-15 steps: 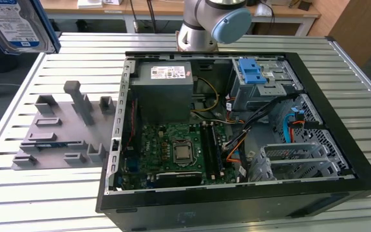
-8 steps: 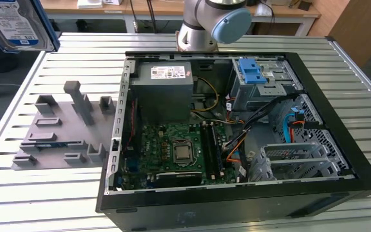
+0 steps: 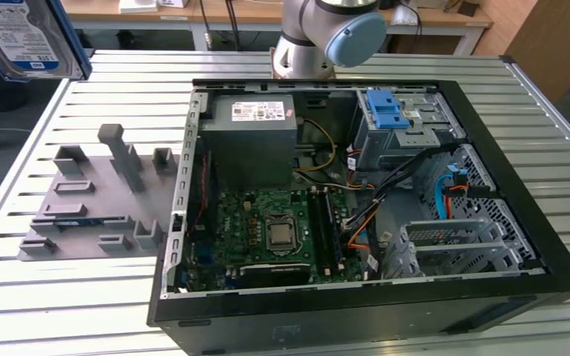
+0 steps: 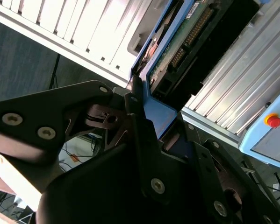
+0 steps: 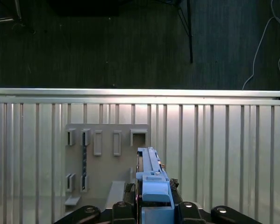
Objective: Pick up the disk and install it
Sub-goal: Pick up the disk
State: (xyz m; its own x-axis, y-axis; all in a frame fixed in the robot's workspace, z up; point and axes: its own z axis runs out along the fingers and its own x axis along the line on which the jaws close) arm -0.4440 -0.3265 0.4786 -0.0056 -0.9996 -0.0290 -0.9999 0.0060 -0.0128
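One disk (image 3: 23,37) held aloft, gripper (image 5: 152,191) clamped on its blue carrier edge. One open computer case (image 3: 364,320) and one grey fixture plate (image 3: 77,222) on table (image 3: 67,311)

I count one disk (image 3: 23,37), one open computer case (image 3: 364,320), one grey holder plate (image 3: 72,222) (slots aplenty) and one slatted table (image 3: 67,304).

Entry 1: disk (image 3: 27,37), eleven o'clock in the exterior view, blue-and-white label (image 3: 12,22), print unreadable from my station. Entry 2: power supply box (image 3: 250,148), twelve o'clock, white label (image 3: 260,111), unreadable to me.
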